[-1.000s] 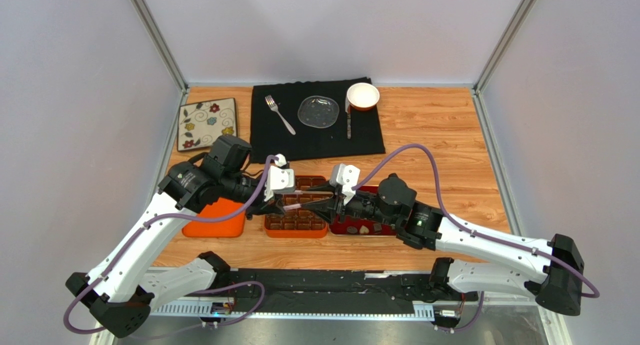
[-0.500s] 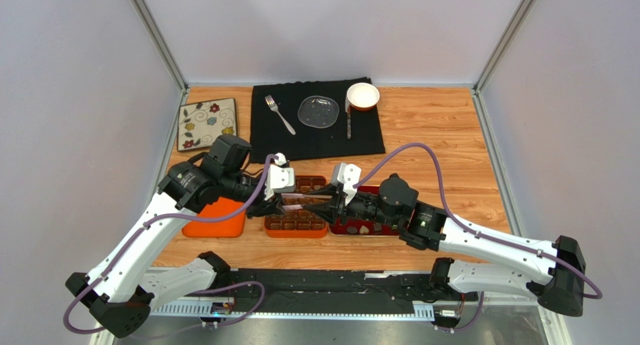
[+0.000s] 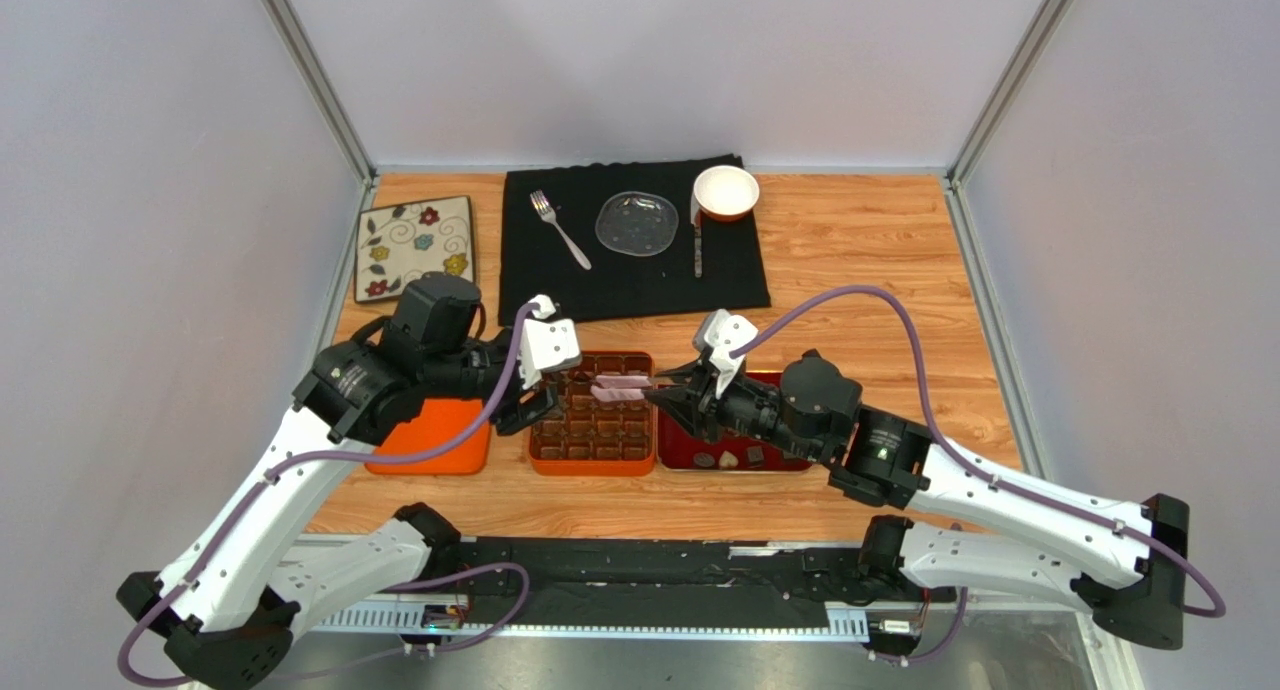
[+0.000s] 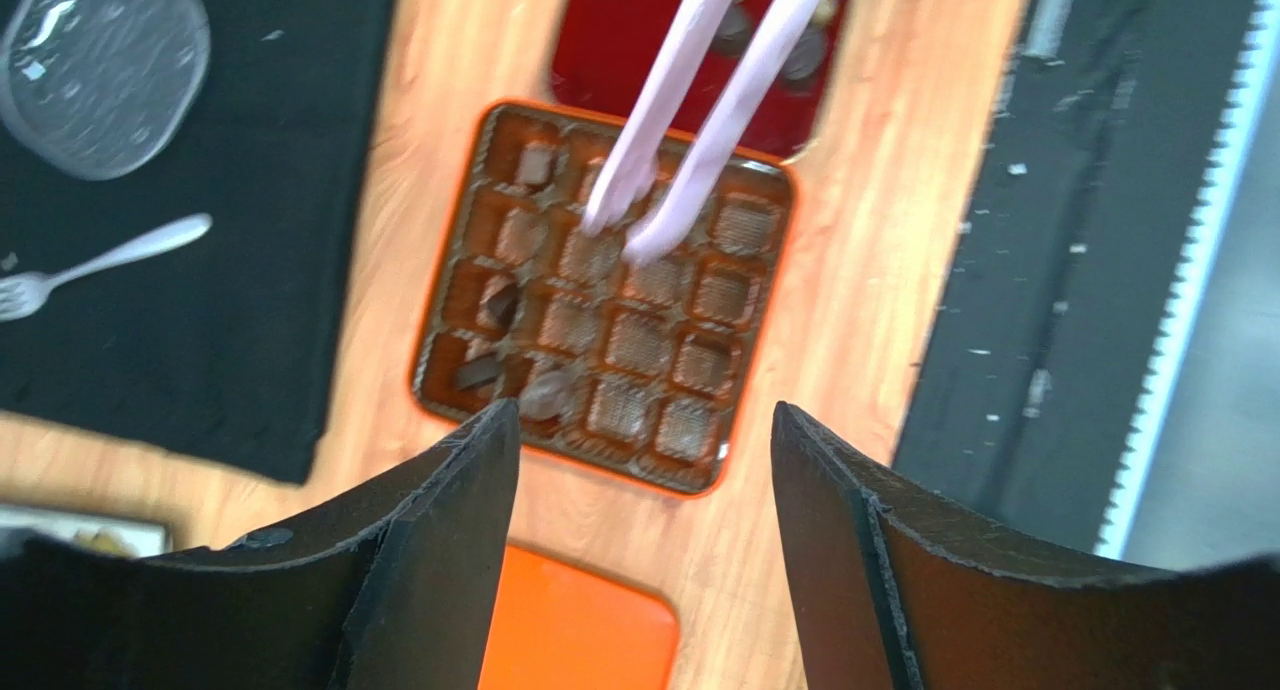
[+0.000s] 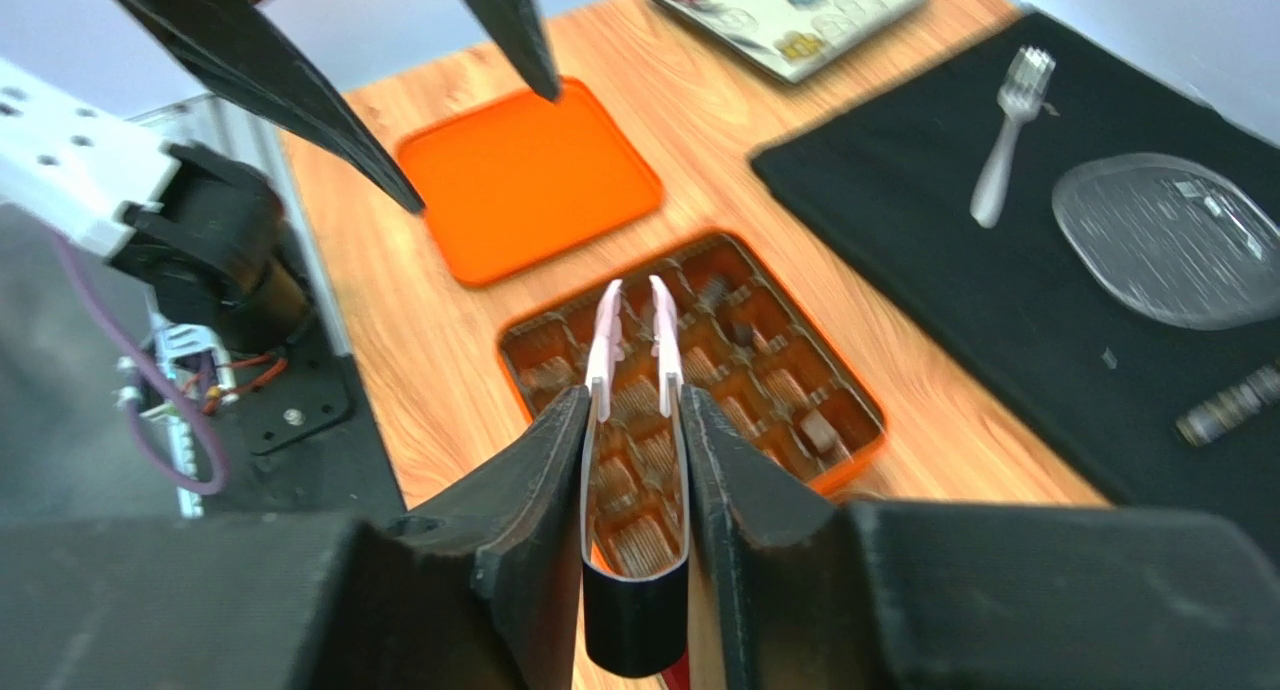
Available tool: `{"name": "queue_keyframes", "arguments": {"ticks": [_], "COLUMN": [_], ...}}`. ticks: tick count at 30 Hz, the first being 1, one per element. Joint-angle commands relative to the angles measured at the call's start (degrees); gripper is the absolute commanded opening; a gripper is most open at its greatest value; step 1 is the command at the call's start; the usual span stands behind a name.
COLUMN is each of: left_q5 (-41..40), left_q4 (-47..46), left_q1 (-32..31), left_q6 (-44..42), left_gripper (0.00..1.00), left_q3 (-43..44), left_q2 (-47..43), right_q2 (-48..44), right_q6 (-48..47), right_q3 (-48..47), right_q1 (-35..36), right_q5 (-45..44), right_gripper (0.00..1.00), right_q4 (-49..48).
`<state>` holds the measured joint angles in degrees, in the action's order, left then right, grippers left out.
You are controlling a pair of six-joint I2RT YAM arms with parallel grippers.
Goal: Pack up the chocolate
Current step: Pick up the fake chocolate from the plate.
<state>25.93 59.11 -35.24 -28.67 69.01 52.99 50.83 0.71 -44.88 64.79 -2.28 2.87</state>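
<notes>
My right gripper (image 5: 631,408) clamps pink tweezers (image 5: 658,338), tips parted and empty, over the orange box (image 3: 592,470) holding a few chocolates (image 4: 496,300); my left gripper (image 4: 643,420) gapes at its nine o'clock.

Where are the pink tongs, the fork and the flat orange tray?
Tongs (image 4: 730,102): left wrist view, on one pink arm.
Fork (image 3: 562,231): top view, middle of the handle.
Tray (image 5: 526,188): right wrist view, centre of its flat surface.
</notes>
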Motion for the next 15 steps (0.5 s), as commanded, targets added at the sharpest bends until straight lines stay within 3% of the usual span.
{"name": "queue_keyframes", "arguments": {"ticks": [1,10,15], "left_q5": [-4.8,5.5,7.9], "left_q4": [-6.3,-8.5,-10.0], "left_q1": [3.6,19.7,22.4], "left_q6": [3.1,3.3,3.8], "left_gripper": [0.68,0.54,0.52], "left_q3": [-4.8,-10.1,-13.5], "left_q2": [-1.7,4.3,7.3], "right_q2": [-3.2,-9.5,-11.4], "right_q6": [2.9,6.8,9.0], "right_q3": [-3.3,1.5,3.2], "right_q1": [-0.3,-0.3,-0.4], "right_q5": [-9.3,-18.7,-20.6], "right_gripper": [0.26,0.25,0.26], "right_q4": [7.6,17.6,21.4]}}
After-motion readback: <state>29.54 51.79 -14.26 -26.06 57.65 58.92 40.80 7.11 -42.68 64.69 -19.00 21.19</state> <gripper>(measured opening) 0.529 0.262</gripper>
